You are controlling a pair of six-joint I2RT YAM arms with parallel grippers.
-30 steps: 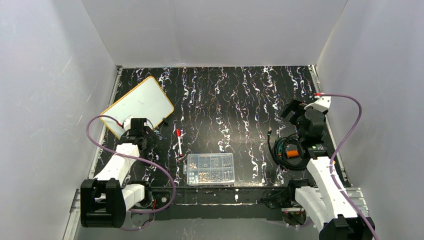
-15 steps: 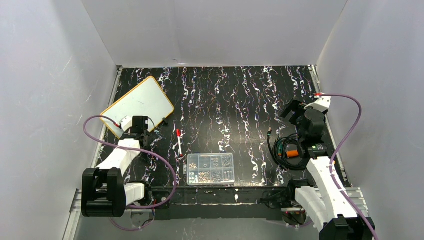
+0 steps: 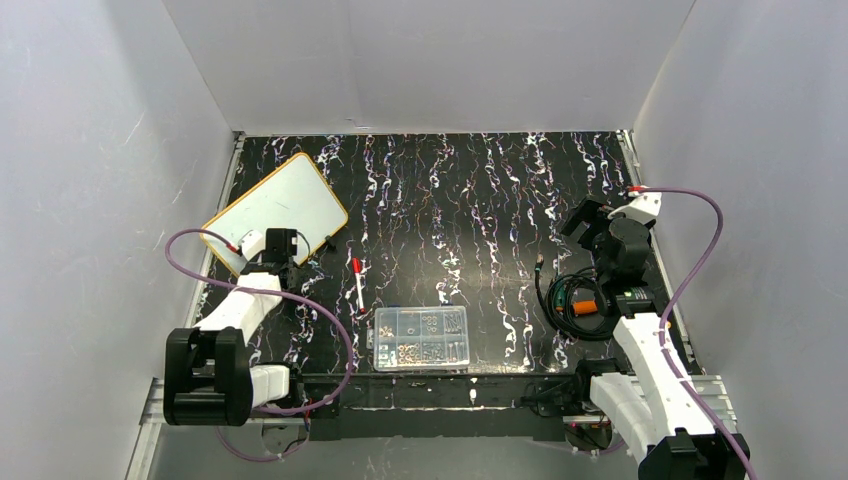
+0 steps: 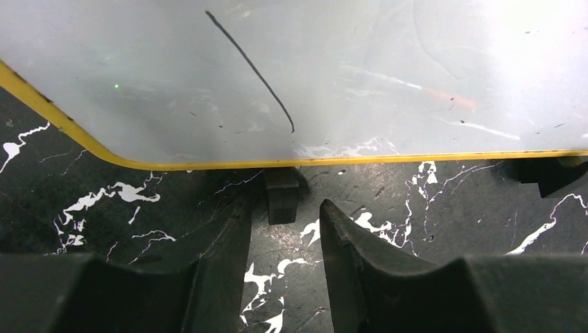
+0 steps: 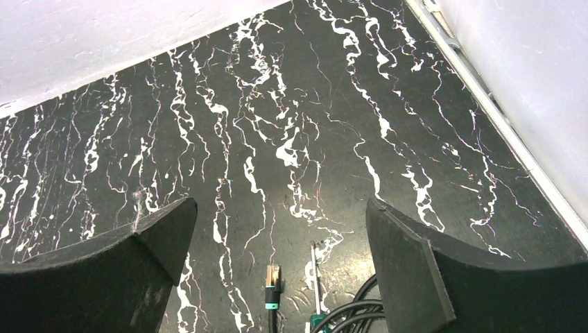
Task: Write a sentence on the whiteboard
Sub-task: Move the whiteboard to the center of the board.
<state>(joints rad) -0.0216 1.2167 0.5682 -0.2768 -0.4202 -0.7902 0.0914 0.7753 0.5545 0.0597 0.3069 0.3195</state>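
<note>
The whiteboard [image 3: 275, 208] lies at the far left of the table, white with an orange-yellow rim; in the left wrist view the whiteboard [image 4: 347, 76] fills the top, with one thin black stroke on it and no red sentence visible. My left gripper [image 3: 283, 247] sits at its near edge, jaws a little apart and empty [image 4: 283, 215], straddling a black clip foot [image 4: 281, 198]. A red-capped marker [image 3: 358, 282] lies on the table right of it. My right gripper [image 3: 590, 222] is wide open and empty [image 5: 277, 222] at the right.
A clear compartment box [image 3: 421, 337] of small parts stands near the front middle. A coil of black cable with an orange part [image 3: 578, 296] lies by the right arm; its plug [image 5: 271, 288] and a green-handled screwdriver [image 5: 316, 277] show in the right wrist view.
My left arm has shifted slightly back, toward the whiteboard's near edge. The right arm, marker and board have not moved.
</note>
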